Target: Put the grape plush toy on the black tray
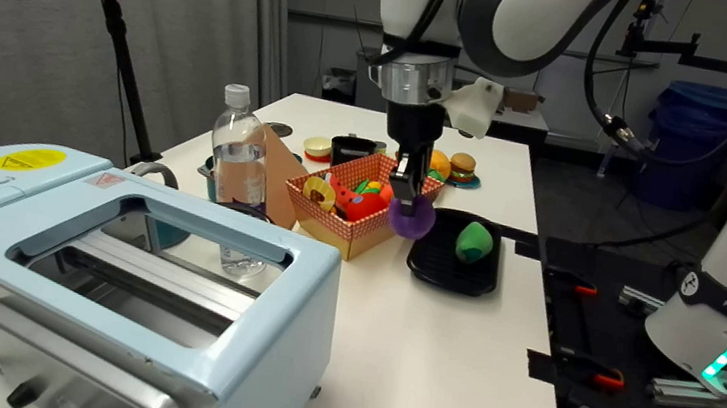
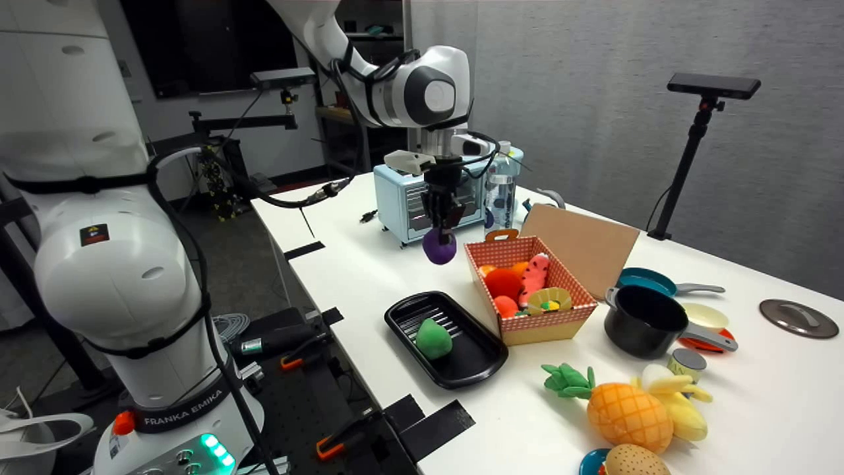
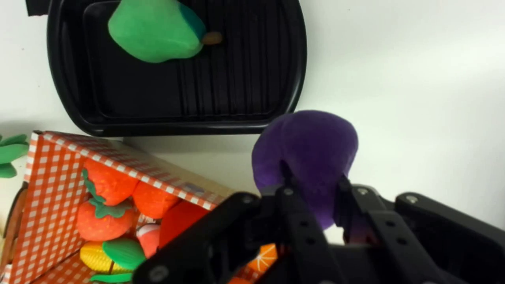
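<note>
The grape plush toy (image 3: 305, 142) is dark purple and rounded. My gripper (image 3: 317, 182) is shut on it, with one finger pressed into each side, in the wrist view. In both exterior views the toy (image 1: 411, 221) (image 2: 439, 251) hangs below the fingers, above the table. The black tray (image 2: 475, 359) lies flat on the table and also shows in the wrist view (image 3: 130, 90). The held toy is beside the tray, near one corner, not over its middle. A green plush toy (image 2: 433, 339) lies in the tray, towards one side.
A red-checkered box (image 2: 541, 335) of toy food stands close beside the tray. A water bottle (image 1: 242, 154) and blue toaster oven (image 1: 174, 276) stand on the table. A black pot (image 2: 643, 323), pineapple toy (image 2: 630, 415) and burger toy (image 1: 463, 165) lie beyond the box.
</note>
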Controlling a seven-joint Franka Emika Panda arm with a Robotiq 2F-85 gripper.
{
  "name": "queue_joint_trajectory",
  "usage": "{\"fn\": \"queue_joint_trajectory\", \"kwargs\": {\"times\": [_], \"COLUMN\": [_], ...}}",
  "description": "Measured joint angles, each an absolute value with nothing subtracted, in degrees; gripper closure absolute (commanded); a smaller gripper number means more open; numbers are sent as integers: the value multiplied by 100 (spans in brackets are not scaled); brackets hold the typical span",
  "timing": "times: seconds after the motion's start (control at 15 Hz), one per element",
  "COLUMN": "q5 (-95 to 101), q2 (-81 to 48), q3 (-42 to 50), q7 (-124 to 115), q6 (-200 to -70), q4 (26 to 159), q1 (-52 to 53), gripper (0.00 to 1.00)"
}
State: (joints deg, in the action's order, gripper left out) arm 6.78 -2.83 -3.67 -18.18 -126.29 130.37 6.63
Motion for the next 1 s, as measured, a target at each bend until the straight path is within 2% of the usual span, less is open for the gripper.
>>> {"fn": "queue_joint_trajectory", "kwargs": {"times": [0.4,0.47,0.6,0.93,1.0], "q5": [862,892,927,930,930], "q2": [-283,-283,-283,-283,-283], "q3": [-258,-237,-213,-198,-198], "q7": [-1818,-1818,-1819,-1819,-1819], "q6": [-12629,-12629,-12628,-12622,-12618], "q4": [13262,13276,13311,13381,13384], "q1": [549,531,499,486,485], "gripper": [94,53,47,6,2]}}
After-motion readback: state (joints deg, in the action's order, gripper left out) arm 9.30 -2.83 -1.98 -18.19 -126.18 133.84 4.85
